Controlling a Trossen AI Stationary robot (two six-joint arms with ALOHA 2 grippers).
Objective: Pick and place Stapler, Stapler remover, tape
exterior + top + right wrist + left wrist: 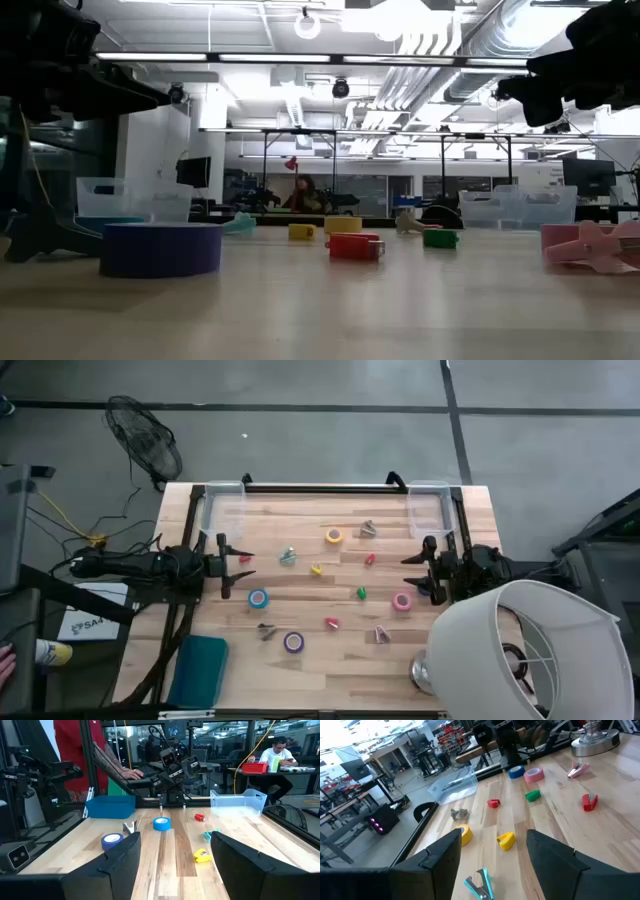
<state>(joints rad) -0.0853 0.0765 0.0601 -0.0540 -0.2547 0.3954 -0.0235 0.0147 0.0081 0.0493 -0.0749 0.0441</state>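
The left gripper (240,565) is held over the left edge of the wooden surface (300,525), its fingers (440,855) spread with nothing between them; the right gripper (412,570) is held over the right edge, likewise spread and empty. Five tape rolls are scattered over the surface: the yellow tape (333,536) lies toward the far side, one blue tape (258,598) near the left gripper, the purple tape (293,642) toward the near edge, the pink tape (402,601) just beside the right gripper, and another blue tape under that gripper. Small coloured staplers, among them a green stapler (361,593), are spread around the rolls. Two clear bins (224,507) are set at the far corners, and a teal tray (198,670) sits at the near left
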